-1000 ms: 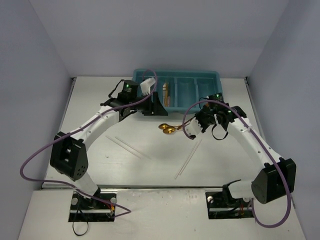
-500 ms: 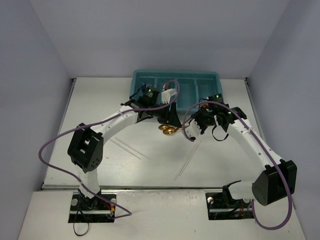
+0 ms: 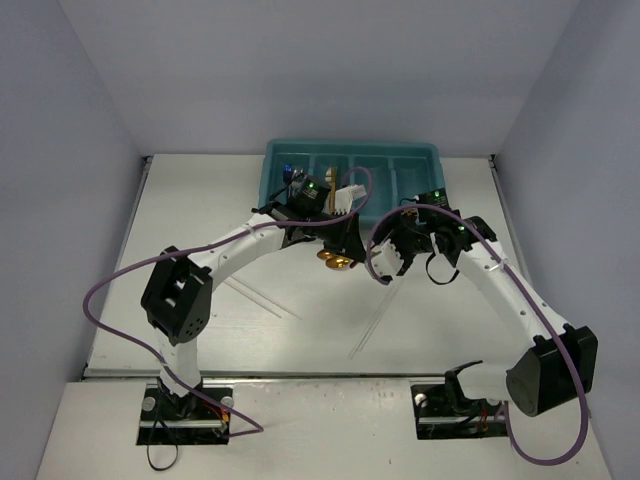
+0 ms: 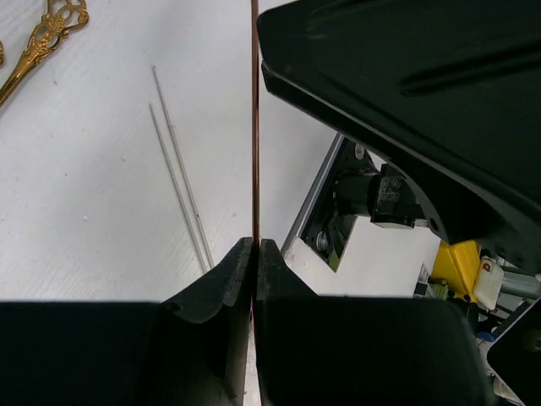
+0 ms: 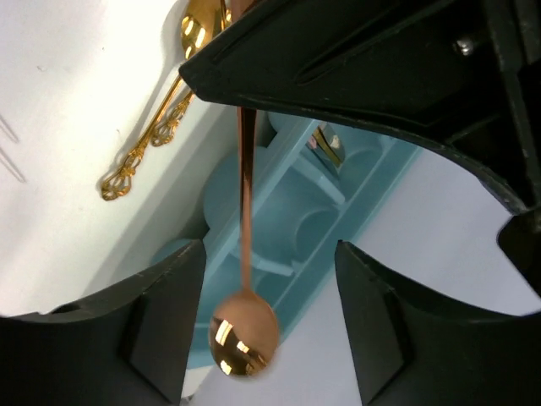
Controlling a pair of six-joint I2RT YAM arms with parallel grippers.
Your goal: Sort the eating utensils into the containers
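White counter [image 3: 200, 200] carries the teal tray [image 3: 420, 150] just beyond the fingers. Left fingers [image 4: 228, 275] are clamped on the handle of a copper spoon [image 5: 243, 334], whose long axis runs crosswise to the fingers. Its bowl hangs between the right fingers [image 5: 161, 313], which stand apart, not touching it.

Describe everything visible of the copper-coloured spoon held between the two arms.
The spoon looks like polished copper-coloured metal: a small round mirror-bright bowl on a long, thin, straight handle. The left end effector is shut on the handle, seen edge-on in its wrist view. The bowl hangs between the open fingers of the right end effector, apparently touching neither, with the blue tray behind it.
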